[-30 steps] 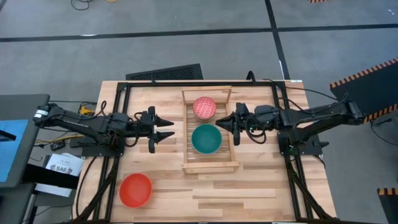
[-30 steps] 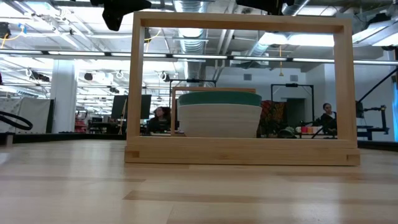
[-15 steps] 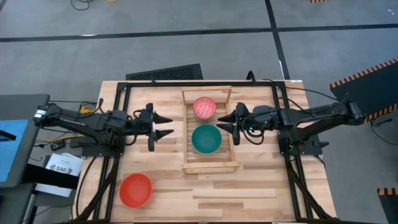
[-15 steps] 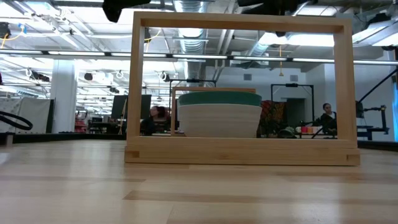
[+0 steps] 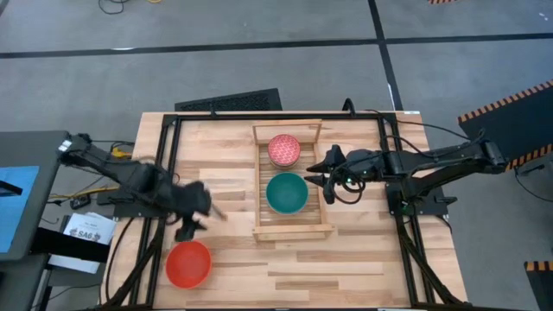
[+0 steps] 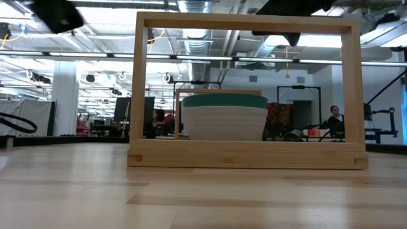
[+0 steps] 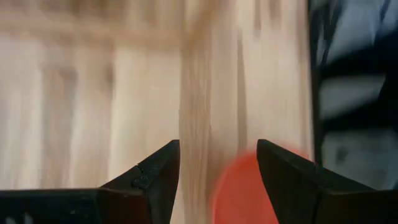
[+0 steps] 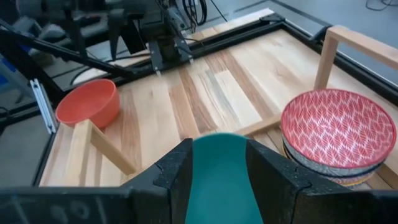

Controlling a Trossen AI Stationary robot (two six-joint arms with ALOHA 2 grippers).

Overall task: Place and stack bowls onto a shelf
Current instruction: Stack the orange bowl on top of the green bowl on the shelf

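While swinging toward the red bowl (image 5: 188, 263) at the near left corner of the desk (image 5: 363, 263), left gripper (image 5: 197, 216) blurred by motion in the high view; jaws shown spread and empty in the left wrist view, red bowl (image 7: 245, 190) just ahead between the fingers (image 7: 155, 177). Right gripper (image 5: 321, 175) open and holding nothing, poised at the right rail of the shelf (image 5: 292, 231), beside the teal bowl (image 5: 286, 193), which rests on a white bowl (image 6: 224, 123) in the shelf's middle. Pink speckled bowl (image 5: 283, 149) topping a second stack at the shelf's far end.

Likely hazards: fast approach overshooting and knocking the red bowl toward the desk edge; one finger landing on the rim instead of straddling it, tipping the bowl; right gripper, if withdrawn carelessly, clipping the teal bowl or rail and shifting the stack; later collision between both arms over the narrow shelf.
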